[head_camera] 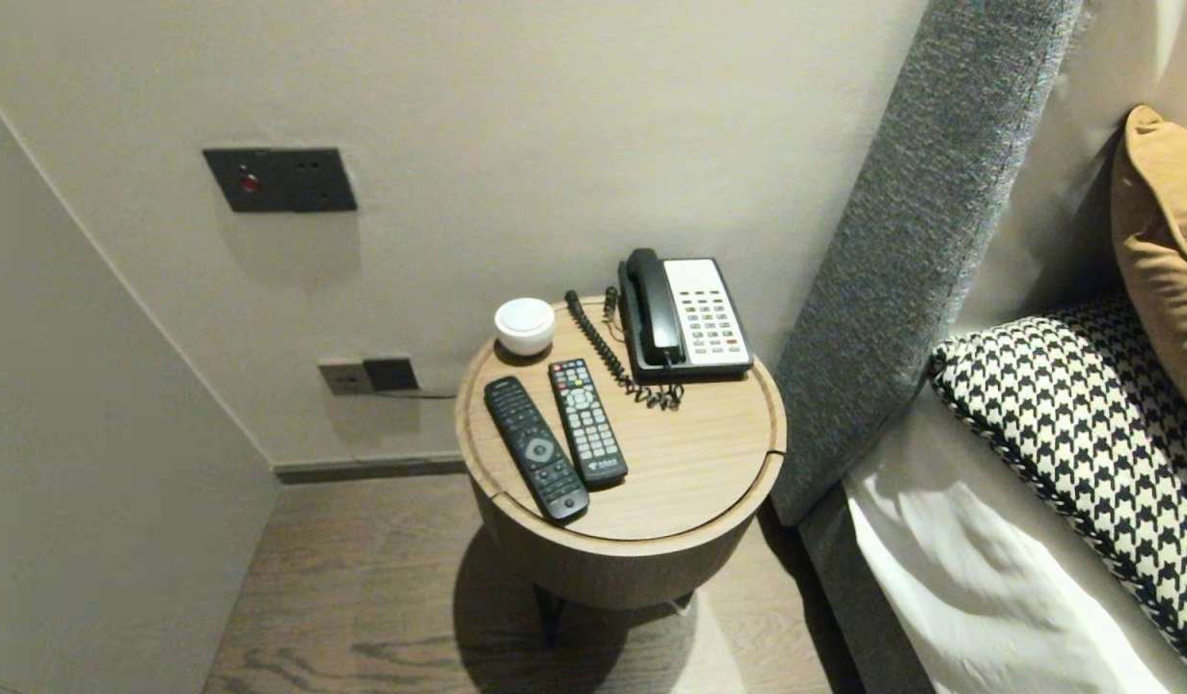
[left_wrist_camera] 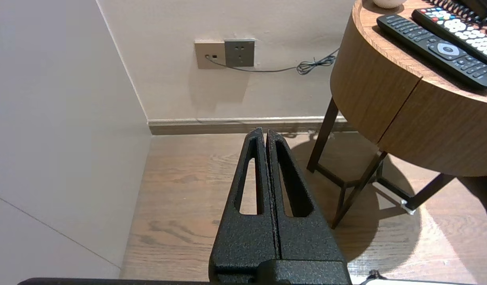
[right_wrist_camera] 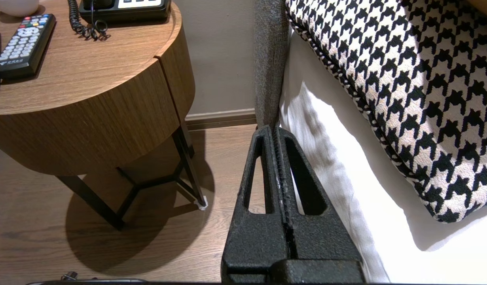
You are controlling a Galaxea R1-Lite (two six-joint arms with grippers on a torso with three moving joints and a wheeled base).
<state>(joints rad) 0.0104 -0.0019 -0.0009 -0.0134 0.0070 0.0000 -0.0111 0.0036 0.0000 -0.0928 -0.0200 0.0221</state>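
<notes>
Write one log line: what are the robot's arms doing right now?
left gripper: jaws shut, low beside round table | right gripper: jaws shut, between table and bed | on table: remotes, phone

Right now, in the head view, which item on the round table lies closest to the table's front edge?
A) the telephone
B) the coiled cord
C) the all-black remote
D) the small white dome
C: the all-black remote ends at the front rim of the table, while the telephone and white dome sit back by the wall.
</notes>
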